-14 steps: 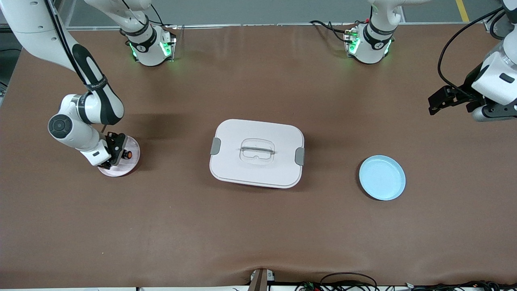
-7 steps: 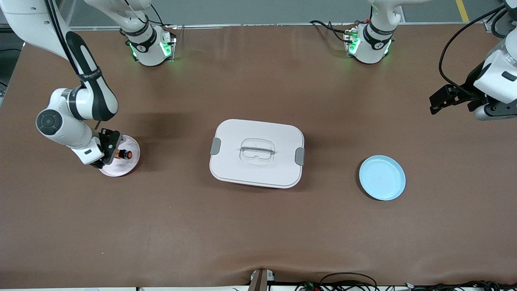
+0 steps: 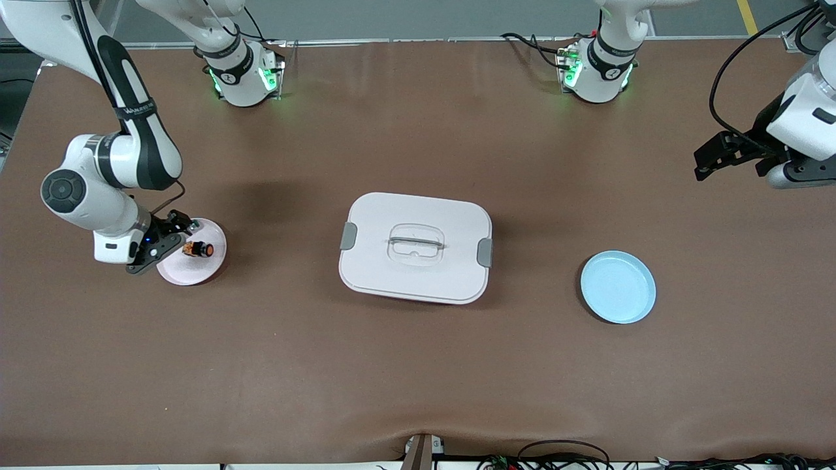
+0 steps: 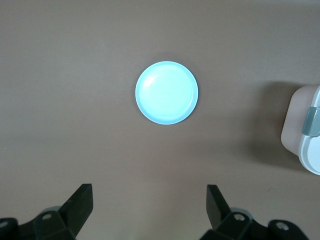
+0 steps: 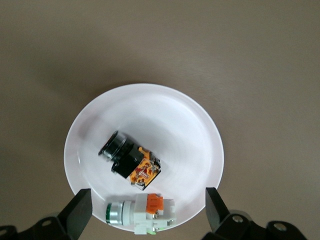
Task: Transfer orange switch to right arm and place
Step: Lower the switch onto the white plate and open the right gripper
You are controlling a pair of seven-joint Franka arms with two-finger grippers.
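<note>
The orange switch [image 5: 131,161] lies on its side in a round, smooth pink plate [image 3: 212,261], near the surface [image 3: 418,365] edge at the right arm's end. It has a round black cap and an orange body. A second part [image 5: 140,214], white with a green ring and an orange block, lies just beside it at the plate's rim.

The right end effector [image 5: 147,212] hangs over this plate, its fingers [image 5: 80,210] spread wide, gripping nothing.

The left end effector [image 4: 150,207] waits over the surface edge at the left arm's end, also wide open and empty.

A glossy round blue plate [image 3: 618,287] sits toward the left arm's end. A white rounded-rectangle box [image 3: 415,247] with grey side clips and a clear recessed handle occupies the surface's centre. No legible writing on the parts.
</note>
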